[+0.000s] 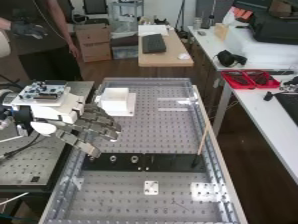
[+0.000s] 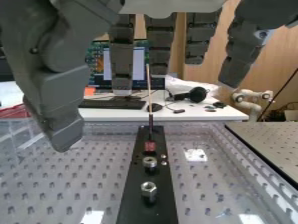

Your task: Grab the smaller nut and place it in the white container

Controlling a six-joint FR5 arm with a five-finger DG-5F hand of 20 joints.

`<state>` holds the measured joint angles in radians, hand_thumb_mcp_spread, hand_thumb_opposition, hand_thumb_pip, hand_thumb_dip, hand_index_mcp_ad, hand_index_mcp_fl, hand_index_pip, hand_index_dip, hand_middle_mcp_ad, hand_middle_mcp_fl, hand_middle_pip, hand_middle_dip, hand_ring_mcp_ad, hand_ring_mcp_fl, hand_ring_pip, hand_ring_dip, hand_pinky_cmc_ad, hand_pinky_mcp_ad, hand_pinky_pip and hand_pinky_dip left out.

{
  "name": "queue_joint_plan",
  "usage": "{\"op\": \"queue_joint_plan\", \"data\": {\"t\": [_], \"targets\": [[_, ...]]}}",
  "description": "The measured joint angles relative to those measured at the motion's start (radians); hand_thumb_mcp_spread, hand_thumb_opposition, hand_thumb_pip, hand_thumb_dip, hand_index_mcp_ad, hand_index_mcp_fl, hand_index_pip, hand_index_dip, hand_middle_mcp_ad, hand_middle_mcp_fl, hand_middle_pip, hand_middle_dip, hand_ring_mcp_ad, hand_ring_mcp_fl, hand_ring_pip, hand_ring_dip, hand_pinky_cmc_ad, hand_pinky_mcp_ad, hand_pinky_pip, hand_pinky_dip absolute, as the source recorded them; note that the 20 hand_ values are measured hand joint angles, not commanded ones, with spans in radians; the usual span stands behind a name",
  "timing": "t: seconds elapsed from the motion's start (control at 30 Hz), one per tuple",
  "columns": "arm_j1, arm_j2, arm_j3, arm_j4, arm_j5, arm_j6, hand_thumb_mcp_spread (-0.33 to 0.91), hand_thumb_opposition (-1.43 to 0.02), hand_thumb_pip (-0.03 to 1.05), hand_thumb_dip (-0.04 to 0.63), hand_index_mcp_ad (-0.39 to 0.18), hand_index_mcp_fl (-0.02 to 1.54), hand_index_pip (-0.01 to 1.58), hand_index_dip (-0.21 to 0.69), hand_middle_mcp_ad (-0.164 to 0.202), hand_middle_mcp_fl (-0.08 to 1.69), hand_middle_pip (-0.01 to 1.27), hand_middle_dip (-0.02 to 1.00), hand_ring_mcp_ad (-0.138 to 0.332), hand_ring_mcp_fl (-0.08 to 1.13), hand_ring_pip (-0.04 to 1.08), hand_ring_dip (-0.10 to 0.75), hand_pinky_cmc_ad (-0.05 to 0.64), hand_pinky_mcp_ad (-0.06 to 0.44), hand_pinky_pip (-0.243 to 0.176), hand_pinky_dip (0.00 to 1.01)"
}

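Two nuts (image 2: 149,189) lie flat, holes facing up.

The two silvery, nut-shaped pieces (image 2: 149,189) are gleaming like polished metal, while the long black strip (image 2: 159,212) under them is showing a smooth, fairly dull finish. The perforated grey bench top (image 1: 149,137) is throwing back glossy patches of light. The boxy white container (image 1: 114,102) is looking like smooth plastic, the thin tan stick (image 1: 203,140) like wood, and the dark grey jointed hand (image 1: 100,122) is appearing mostly matt.
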<state>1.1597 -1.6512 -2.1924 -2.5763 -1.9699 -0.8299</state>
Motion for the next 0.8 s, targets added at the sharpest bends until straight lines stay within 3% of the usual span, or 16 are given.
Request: {"op": "queue_joint_plan", "data": {"t": [0.2, 0.27, 0.8], "targets": [[-0.017, -0.044, -0.015, 0.043, -0.014, -0.032, 0.36, -0.83, 0.57, 0.164, -0.129, 0.02, 1.00, 0.016, 0.072, 0.10, 0.13, 0.30, 0.162, 0.01, 0.10, 0.138, 0.463, 0.360, -0.098, 0.42], [-0.021, -0.055, -0.017, 0.052, -0.017, -0.040, 0.35, -0.84, 0.62, 0.161, -0.129, 0.02, 1.03, 0.016, 0.070, 0.10, 0.13, 0.30, 0.145, 0.01, 0.11, 0.138, 0.466, 0.361, -0.089, 0.42], [-0.065, -0.139, -0.021, 0.139, -0.076, -0.084, 0.40, -0.86, 0.61, 0.176, -0.155, 0.01, 1.33, 0.016, 0.068, 0.10, 0.13, 0.30, 0.131, 0.01, 0.11, 0.138, 0.433, 0.326, -0.061, 0.33]]}}
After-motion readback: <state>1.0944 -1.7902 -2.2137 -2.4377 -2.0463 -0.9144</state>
